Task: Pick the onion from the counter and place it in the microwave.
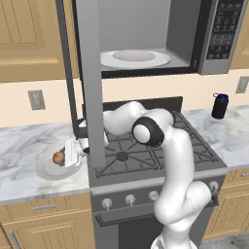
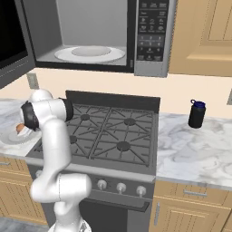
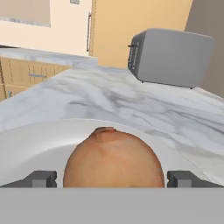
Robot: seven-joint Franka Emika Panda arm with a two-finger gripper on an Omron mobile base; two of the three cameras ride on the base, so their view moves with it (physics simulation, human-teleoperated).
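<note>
Two fingertips (image 3: 41, 179) of the hand (image 3: 113, 179) flank the onion (image 3: 113, 159), spread wide; its tip faces away.

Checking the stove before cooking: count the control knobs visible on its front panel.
3 in the right base view: knobs in a row on the stove front. The arm covers the panel's left part, so more may be hidden.

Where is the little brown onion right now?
The small round brown-orange onion sits on a white round plate on the marbled stone counter left of the black gas stove; in the hand view it lies between the gripper fingertips.
</note>
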